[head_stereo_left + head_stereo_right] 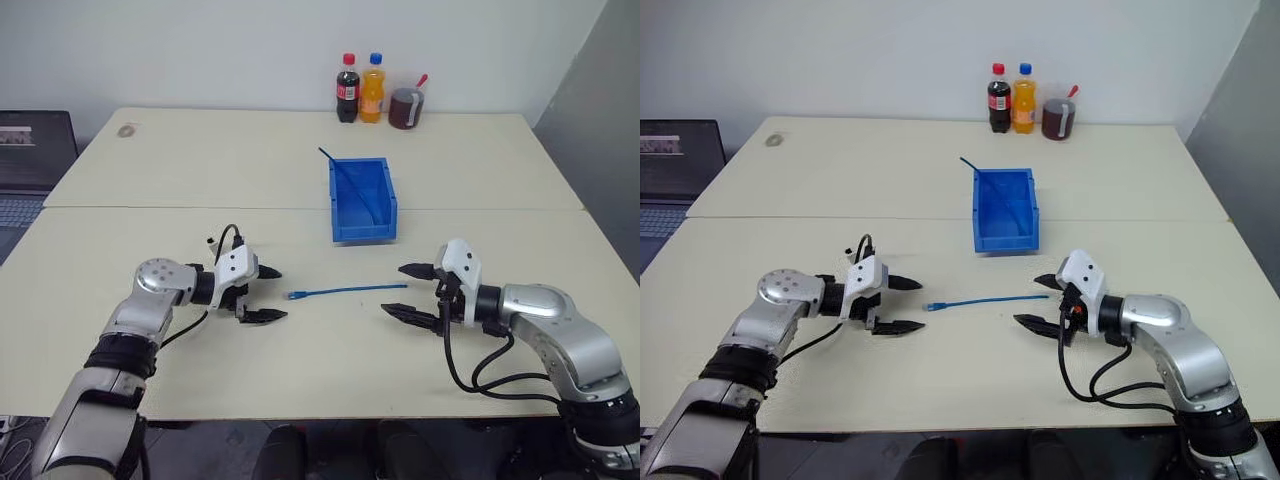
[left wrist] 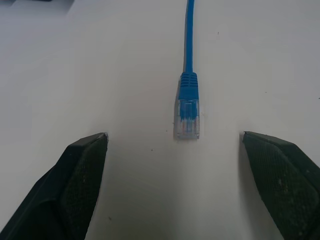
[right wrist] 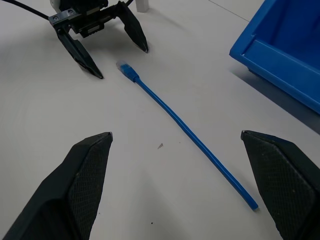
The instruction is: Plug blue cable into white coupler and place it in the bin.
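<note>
You have two pale tables (image 1: 300, 350) pushed together, their seam running left to right beneath the bin (image 1: 362, 200). The wall behind is plain white. At the far edge stand a cola bottle (image 1: 347, 89), an orange soda bottle (image 1: 372, 89) and a dark jar (image 1: 405, 108). A laptop (image 1: 35, 150) sits off the table's left side.

The blue cable (image 1: 345, 290) lies flat on the near table, between the two grippers, with its clear plug (image 2: 186, 119) toward your left gripper (image 1: 262, 294). That gripper's fingers are spread wide, the plug just beyond the tips and touching neither. Your right gripper (image 1: 415, 291) is also spread wide, near the cable's other end, holding nothing. The bin sits farther off, beyond the cable, with a thin dark cable (image 1: 345, 170) sticking out of it.
</note>
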Motion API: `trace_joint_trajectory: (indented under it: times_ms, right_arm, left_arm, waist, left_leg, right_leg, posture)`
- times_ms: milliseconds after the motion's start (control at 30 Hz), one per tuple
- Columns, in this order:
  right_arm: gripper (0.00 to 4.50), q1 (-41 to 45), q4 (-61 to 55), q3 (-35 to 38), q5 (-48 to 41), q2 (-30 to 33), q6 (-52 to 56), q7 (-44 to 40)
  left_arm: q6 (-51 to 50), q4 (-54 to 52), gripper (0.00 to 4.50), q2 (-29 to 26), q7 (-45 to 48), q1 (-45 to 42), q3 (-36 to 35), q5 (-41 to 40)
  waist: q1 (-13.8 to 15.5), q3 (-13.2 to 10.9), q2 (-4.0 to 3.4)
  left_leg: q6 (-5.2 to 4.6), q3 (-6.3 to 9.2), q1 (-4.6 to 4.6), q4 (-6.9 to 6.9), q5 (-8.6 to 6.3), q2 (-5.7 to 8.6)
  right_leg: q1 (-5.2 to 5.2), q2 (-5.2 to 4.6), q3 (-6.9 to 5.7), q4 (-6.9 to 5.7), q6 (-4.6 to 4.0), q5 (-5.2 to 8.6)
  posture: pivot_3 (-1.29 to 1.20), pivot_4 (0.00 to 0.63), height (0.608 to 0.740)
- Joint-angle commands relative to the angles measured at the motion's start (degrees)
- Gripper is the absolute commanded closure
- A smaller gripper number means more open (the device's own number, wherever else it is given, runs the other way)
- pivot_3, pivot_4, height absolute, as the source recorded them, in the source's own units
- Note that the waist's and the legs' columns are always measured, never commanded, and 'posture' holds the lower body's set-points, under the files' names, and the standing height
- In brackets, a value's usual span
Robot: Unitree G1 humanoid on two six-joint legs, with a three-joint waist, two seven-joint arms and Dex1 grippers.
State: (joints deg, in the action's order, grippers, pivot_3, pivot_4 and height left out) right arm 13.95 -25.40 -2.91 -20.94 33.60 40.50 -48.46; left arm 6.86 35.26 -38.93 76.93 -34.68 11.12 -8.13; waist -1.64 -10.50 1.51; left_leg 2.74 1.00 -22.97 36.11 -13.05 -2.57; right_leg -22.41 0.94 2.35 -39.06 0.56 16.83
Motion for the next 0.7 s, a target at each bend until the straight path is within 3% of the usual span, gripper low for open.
trace_joint_trajectory:
  times_ms: [33, 100, 567, 700]
  right_arm:
    - [0.08, -2.97, -6.4, 3.52, -2.38, 0.14, 2.44, 3.78]
    - [0.08, -4.1, -7.69, 4.26, -2.71, 0.05, 3.2, 5.25]
    - [0.08, -5.04, -8.99, 4.81, -4.7, -0.23, 3.88, 10.51]
    - [0.08, -4.56, -8.12, 4.02, -4.57, 0.12, 3.16, 10.11]
  left_arm:
    - [5.86, 8.59, 0.38, 3.11, 1.11, -3.27, 1.54, 3.16]
    - [6.46, 11.04, 0.65, 4.16, 2.29, -4.46, 1.09, 2.85]
    - [6.54, 11.52, 4.07, 4.74, 5.71, -3.9, 0.21, 3.1]
    - [5.92, 9.53, 4.28, 3.91, 6.37, -2.39, -0.12, 2.95]
  waist:
    - [0.25, 0.02, 0.03]
    - [0.35, 0.04, 0.01]
    - [0.04, 0.05, 0.02]
    - [-0.05, 0.05, 0.02]
  left_leg:
    - [0.0, 0.03, 0.0, 0.04, 0.0, 0.03]
    - [0.0, 0.0, 0.04, 0.06, 0.0, 0.04]
    - [-0.01, 0.01, 0.02, 0.36, 0.01, 0.03]
    - [-0.01, 0.01, 0.03, 0.36, 0.01, 0.02]
  right_leg:
    - [0.05, -0.02, -0.03, 0.02, 0.03, 0.0]
    - [0.09, -0.04, 0.0, 0.02, 0.11, -0.05]
    - [0.16, -0.02, 0.04, 0.0, 0.31, -0.16]
    - [0.16, -0.02, 0.04, 0.0, 0.31, -0.16]
  posture:
    - [0.0, 0.15, 0.74]
    - [0.0, 0.15, 0.74]
    - [0.0, 0.15, 0.74]
    - [0.0, 0.15, 0.74]
